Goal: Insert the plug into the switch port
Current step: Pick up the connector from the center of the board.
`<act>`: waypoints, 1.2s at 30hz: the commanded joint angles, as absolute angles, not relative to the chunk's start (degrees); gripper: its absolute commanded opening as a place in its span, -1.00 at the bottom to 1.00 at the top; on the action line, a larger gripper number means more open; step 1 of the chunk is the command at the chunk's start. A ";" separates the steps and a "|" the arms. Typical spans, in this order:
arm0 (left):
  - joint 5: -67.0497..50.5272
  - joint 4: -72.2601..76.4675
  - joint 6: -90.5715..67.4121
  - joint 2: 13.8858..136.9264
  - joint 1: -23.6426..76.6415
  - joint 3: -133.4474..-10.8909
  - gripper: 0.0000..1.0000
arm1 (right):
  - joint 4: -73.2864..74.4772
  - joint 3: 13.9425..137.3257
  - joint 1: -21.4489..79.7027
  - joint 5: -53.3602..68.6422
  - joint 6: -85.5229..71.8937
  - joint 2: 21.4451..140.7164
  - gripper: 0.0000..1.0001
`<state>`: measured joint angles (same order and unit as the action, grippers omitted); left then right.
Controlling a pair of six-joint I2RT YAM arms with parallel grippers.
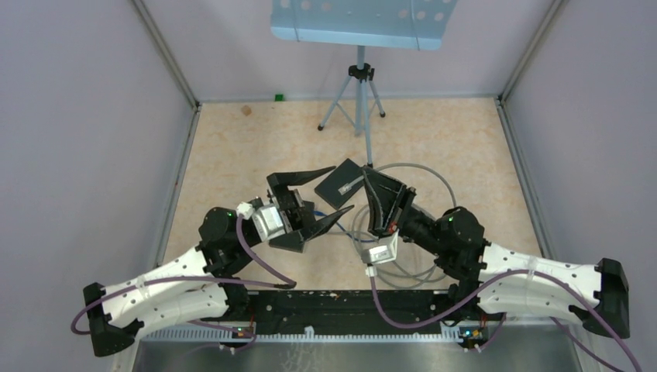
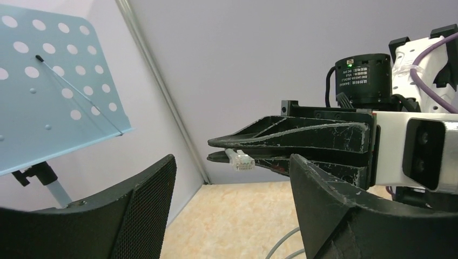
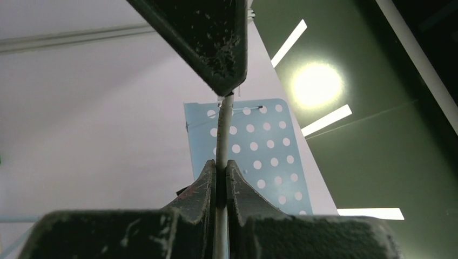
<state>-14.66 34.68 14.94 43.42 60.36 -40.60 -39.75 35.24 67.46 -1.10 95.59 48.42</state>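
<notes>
Left wrist: the right gripper (image 2: 211, 149) is pinched down on the plug (image 2: 240, 160), and the clear connector pokes out past its tips, long axis roughly across the fingers. Right wrist agrees, with the pads (image 3: 208, 183) closed tight on the pale cable (image 3: 222, 140) and no gap to see.

The left gripper (image 1: 343, 188) is spread wide and holds nothing.

From the top external, the switch (image 1: 333, 186) is a black box on the table (image 1: 256, 155), directly ahead of the right gripper's tips. The plug overlaps it in that view (height above it can't be judged from here, and the switch doesn't show in either wrist view). The left gripper's open fingers straddle the same spot from the other side.

I can't tell which face carries the port, so the approach angle is my guess: plug axis has to line up with that face first.

The table is speckled beige, with loose cable coils lying near the right arm. A music stand (image 1: 360, 23) sits at the far end, with plain pale lavender walls around it.
</notes>
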 commanded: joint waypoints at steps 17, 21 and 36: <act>-17.70 33.04 15.34 45.86 60.54 -43.81 0.28 | -39.03 36.39 69.35 -3.40 99.52 48.11 -1.00; -17.33 32.60 15.21 45.41 60.52 -43.86 0.20 | -40.27 35.99 69.37 -4.68 100.28 48.59 -1.00; -15.88 32.17 14.67 45.20 60.55 -44.15 -0.02 | -37.07 36.15 69.36 -3.96 99.84 47.99 -1.00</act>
